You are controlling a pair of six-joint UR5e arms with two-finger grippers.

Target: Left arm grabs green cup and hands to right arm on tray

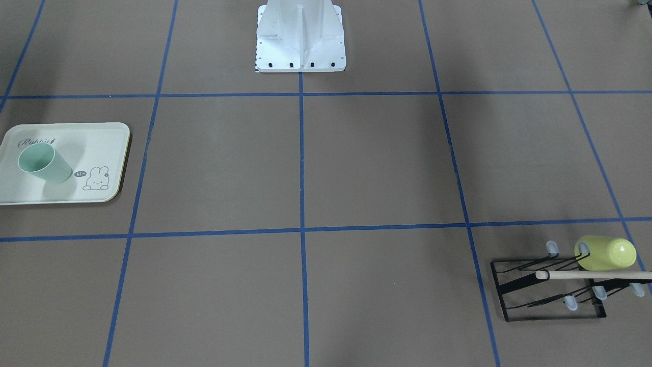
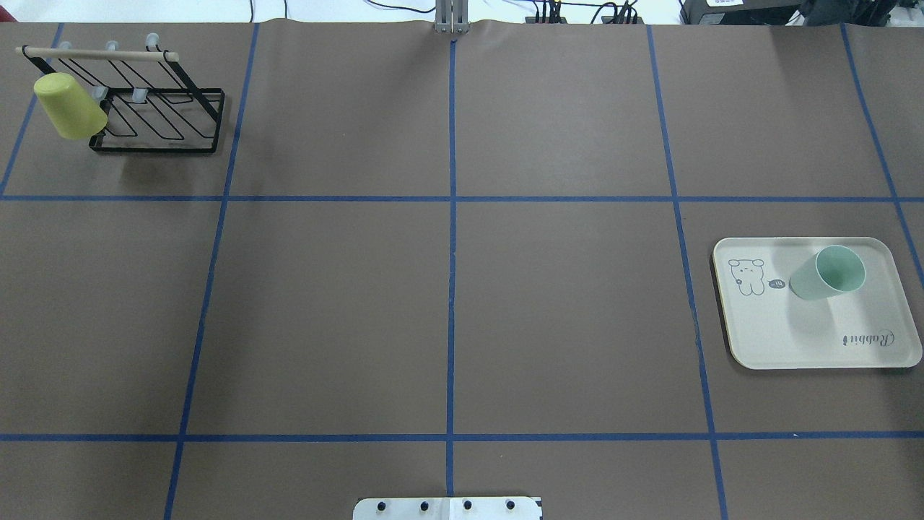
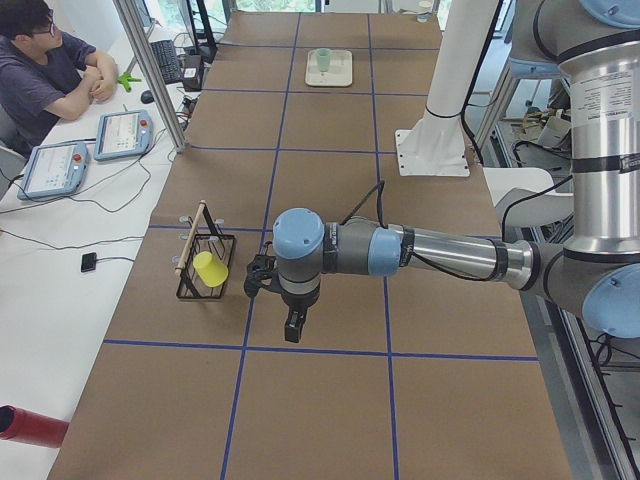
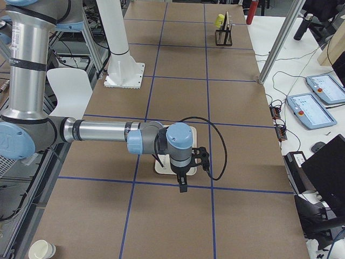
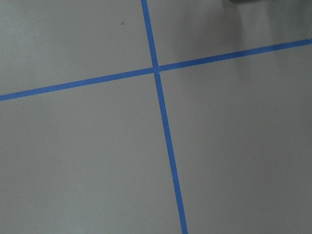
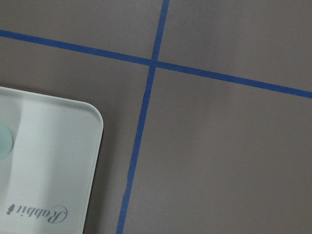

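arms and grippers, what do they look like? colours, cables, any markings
The left arm and right arm match: silver-grey tubes, pale blue joint caps. A thin black cable loops from each wrist along the forearm. Each upright segment bears a small printed label, too small to read. The left gripper and right gripper are narrow and black.

Three cups are counted: the green cup [image 2: 827,273] at 3 o'clock of the overhead view, a yellow-green cup [image 2: 69,106] at 10 o'clock, a white cup at the near left corner of the right view. One tray [image 2: 794,339] and one wire rack [image 2: 155,149] are seen (each bearing a cup). Two arms are counted, the left arm [image 3: 450,257] and the right arm [image 4: 102,131].
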